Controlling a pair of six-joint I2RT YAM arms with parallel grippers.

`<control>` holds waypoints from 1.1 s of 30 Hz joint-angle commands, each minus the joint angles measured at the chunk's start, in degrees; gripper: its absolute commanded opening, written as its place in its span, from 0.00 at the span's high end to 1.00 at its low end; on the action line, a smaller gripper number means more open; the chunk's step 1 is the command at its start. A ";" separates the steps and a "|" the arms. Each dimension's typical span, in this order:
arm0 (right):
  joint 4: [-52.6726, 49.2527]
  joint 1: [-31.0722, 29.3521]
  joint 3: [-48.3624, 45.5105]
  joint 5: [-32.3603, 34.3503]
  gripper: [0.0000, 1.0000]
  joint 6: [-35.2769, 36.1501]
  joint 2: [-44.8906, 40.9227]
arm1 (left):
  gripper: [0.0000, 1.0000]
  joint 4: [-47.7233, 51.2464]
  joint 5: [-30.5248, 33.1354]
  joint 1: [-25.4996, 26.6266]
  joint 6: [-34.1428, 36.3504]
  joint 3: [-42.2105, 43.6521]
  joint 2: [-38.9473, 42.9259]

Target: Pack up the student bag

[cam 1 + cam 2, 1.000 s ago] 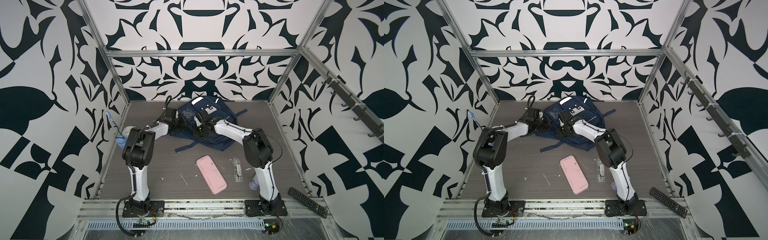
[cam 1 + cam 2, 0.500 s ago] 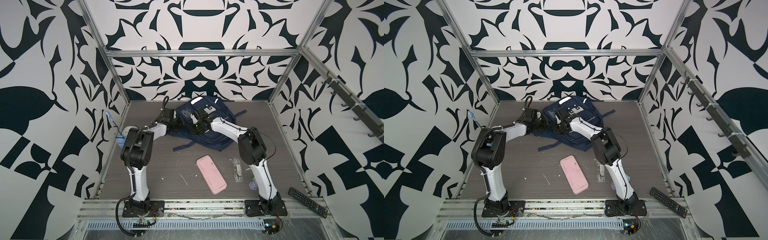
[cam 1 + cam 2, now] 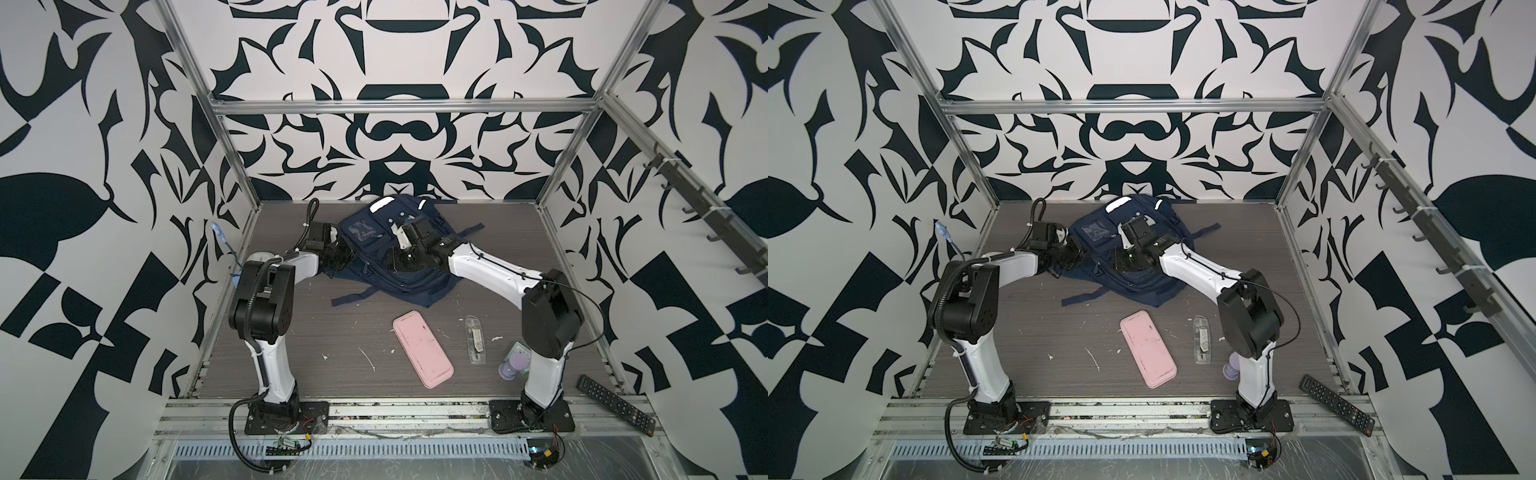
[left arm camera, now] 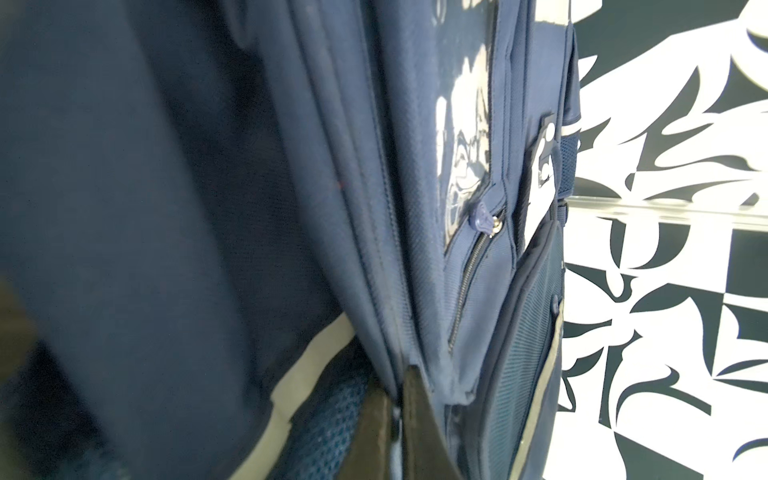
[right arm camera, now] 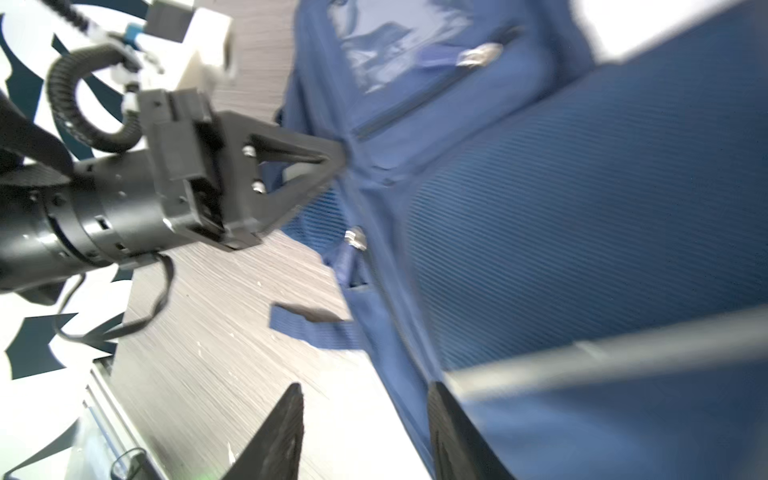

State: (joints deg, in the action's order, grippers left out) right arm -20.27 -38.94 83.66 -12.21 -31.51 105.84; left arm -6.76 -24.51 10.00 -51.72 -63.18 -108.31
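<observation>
The left gripper (image 4: 398, 399) was pressed together on a fold of navy fabric along the side seam of the student bag (image 3: 417, 282). The right wrist view showed its dark tips (image 5: 338, 160) biting into the bag's edge. The right gripper (image 5: 361, 399) stood with its jaws spread. One finger (image 5: 446, 415) was close against the bag's ribbed panel, bare tabletop showed in the gap, and nothing was held.

In both top views the bag lay slumped in the upper middle of the frame, at the back of the table (image 3: 291, 332), with both arms reaching into it from either side. The zip (image 4: 471, 266) of a front pocket looked drawn closed up to its puller, and I could not see what any pocket held.

Lower down, right of centre, a pink case (image 3: 422, 350) lay flat with its lid on. Just right of it was a narrow clear case (image 3: 474, 340) with something small inside, too small to make out. A remote (image 3: 615, 399) sat at the lower right.
</observation>
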 commanded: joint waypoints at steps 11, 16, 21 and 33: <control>4.58 3.12 -15.85 3.09 0.49 -0.26 -6.51 | 0.94 -10.65 3.62 -1.65 -5.66 14.21 7.06; 7.54 5.07 -12.29 4.20 0.51 0.18 -1.00 | 0.92 -11.16 3.86 -1.39 -5.79 17.10 8.67; 7.26 7.00 -6.36 2.80 0.55 0.40 5.60 | 0.89 -11.10 3.44 -1.17 -5.71 19.56 10.91; 4.19 7.87 -9.64 4.12 0.47 2.84 -2.93 | 0.55 0.69 3.25 1.27 3.06 14.17 13.23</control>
State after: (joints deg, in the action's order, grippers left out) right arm -14.83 -31.18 75.79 -9.13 -30.20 109.34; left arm -11.64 -21.41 10.63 -51.83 -47.35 -97.60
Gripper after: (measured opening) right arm 0.526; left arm 0.423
